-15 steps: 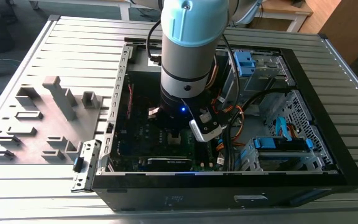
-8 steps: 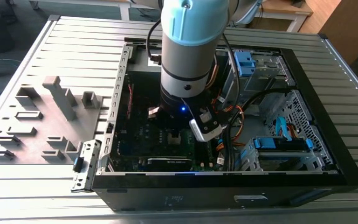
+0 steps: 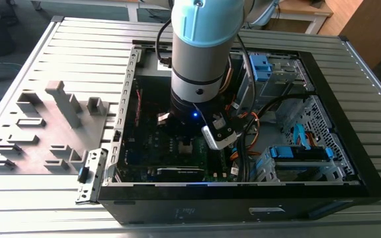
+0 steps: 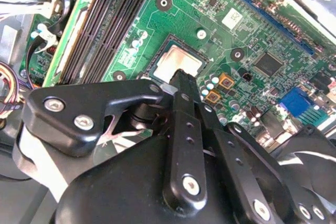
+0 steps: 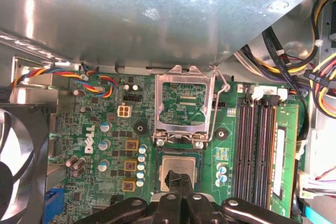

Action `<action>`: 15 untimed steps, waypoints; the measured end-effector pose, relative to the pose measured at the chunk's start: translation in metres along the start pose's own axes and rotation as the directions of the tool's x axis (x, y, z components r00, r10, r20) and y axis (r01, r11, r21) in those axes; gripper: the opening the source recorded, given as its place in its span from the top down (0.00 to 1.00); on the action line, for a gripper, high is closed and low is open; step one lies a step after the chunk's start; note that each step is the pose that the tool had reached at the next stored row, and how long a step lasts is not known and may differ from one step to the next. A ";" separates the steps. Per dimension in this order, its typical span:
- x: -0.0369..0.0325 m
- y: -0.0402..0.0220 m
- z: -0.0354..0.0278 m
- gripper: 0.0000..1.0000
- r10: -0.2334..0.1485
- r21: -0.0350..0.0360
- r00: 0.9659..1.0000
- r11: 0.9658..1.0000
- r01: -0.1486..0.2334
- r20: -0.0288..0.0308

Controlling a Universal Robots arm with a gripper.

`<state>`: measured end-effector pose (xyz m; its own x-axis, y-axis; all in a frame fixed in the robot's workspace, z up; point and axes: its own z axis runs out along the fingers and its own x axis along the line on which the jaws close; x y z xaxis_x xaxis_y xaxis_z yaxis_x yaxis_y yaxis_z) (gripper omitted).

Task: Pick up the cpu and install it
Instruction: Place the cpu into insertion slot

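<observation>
there, closed end effector [image 5: 181, 180] just above cpu [image 5: 179, 163], case [image 3: 243, 206] on slatted metal table [image 3: 78, 44]

Grey arm [image 3: 200, 79], pale-blue cap [image 3: 207, 20]; black hand [image 4: 181, 77], silver screws [image 4: 84, 123].

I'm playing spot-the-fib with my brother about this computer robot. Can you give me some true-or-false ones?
1. The cpu lies flat on the green motherboard. True.
2. The metal cover next to the cpu is flipped open. True.
3. The arm hangs over the grey blocks. False: it reaches down into the black computer case.
4. The gripper is far away from the cpu. False: its tip is right at the cpu.
</observation>
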<state>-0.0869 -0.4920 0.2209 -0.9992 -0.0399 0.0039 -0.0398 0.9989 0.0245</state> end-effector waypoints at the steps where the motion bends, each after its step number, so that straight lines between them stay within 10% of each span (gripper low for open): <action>1: 0.0000 0.0000 0.0000 0.89 0.000 0.000 1.000 1.000 0.000 0.000; 9: 0.0003 -0.0012 -0.0001 0.89 0.000 -0.020 1.000 1.000 0.000 0.004; 15: 0.0003 -0.0013 -0.0002 0.89 0.034 -0.022 0.999 0.999 -0.034 0.006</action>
<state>-0.0872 -0.4933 0.2211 -1.0000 -0.0058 -0.0009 -0.0058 0.9989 0.0460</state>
